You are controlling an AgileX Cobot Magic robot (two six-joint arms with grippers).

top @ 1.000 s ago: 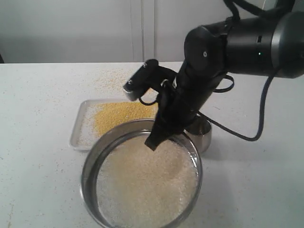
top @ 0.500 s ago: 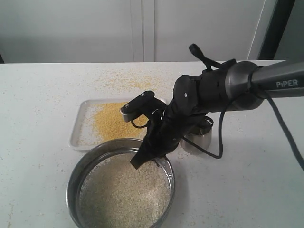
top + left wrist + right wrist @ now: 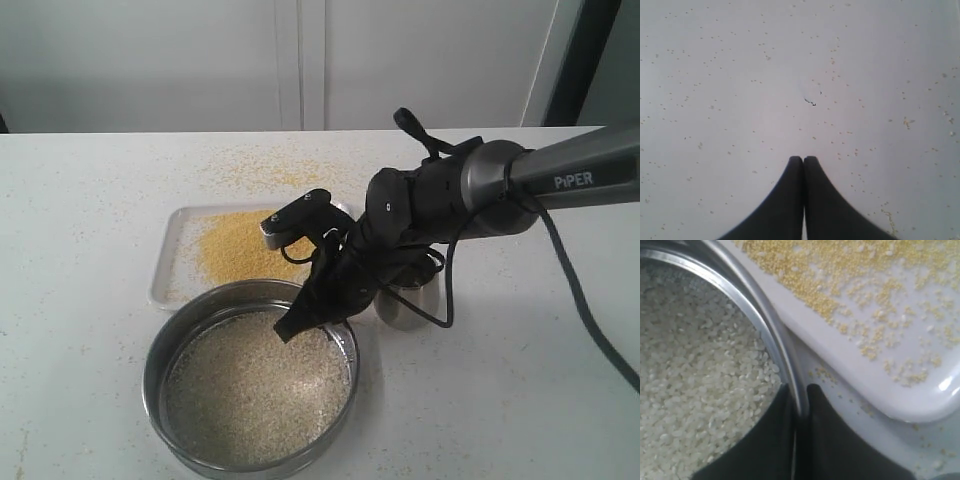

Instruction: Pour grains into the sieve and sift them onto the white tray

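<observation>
The wrist view shows right tool [image 3: 799,388] clamping sieve [image 3: 747,302].

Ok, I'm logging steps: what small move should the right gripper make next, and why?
Probably open the right gripper and release the sieve: yellow granules lie on the white tray, only whitish rice is inside, and the sieve seems set down beside the tray.
</observation>
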